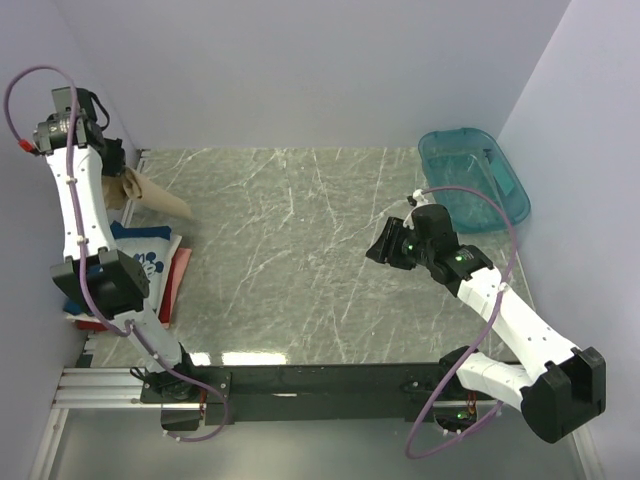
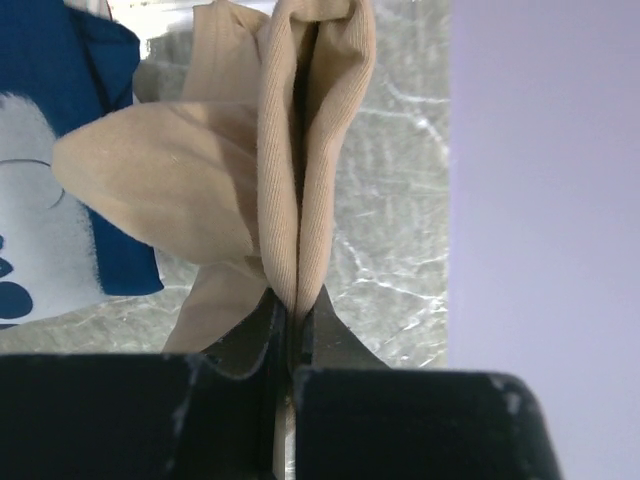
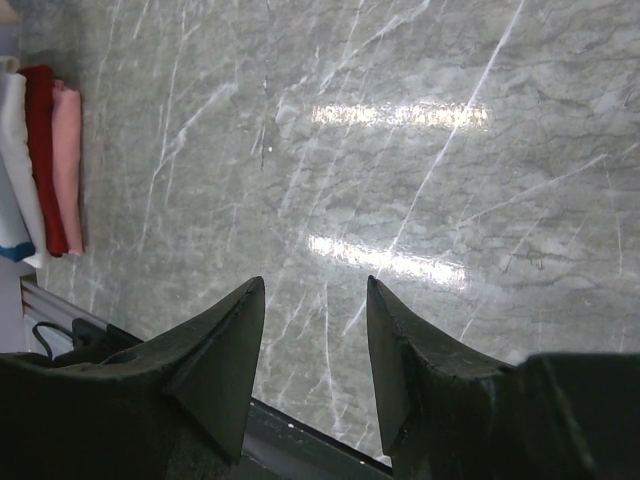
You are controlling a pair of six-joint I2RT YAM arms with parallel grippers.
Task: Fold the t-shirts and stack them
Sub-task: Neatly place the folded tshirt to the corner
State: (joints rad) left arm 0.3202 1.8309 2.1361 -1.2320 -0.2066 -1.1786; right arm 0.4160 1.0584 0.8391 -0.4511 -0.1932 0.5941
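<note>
So we reckon we're on the last bit, putting the folded tan t-shirt [image 1: 158, 196] on the pile. It's pinched up and hangs bunched at the far left corner of the bench [image 1: 300, 260], not laid out flat, but it's already folded. The left tool [image 2: 292, 315] is clamped tight on a doubled ridge of that tan cloth, jaws squeezed together with only fabric between them. The rest of the shirt flops away from the pinch in loose lobes, and we can't tell if its low end brushes the bench. Along the left edge sit the navy t-shirt [image 1: 150, 248] with the white print and the red t-shirt [image 1: 178, 285], piled up with navy on top as far as we can make out. The right tool [image 3: 312, 290] hangs over the right half of the bench with its jaws apart, holding nothing and touching nothing, well apart from the shirts. The teal tub [image 1: 472, 180] is off in the far right corner and looks out of play. Next move, to our eyes, is to set the tan shirt down on the pile and let go. That probably wants only the left tool, with the right one staying put. The risk is the hanging cloth snagging the pile.
</note>
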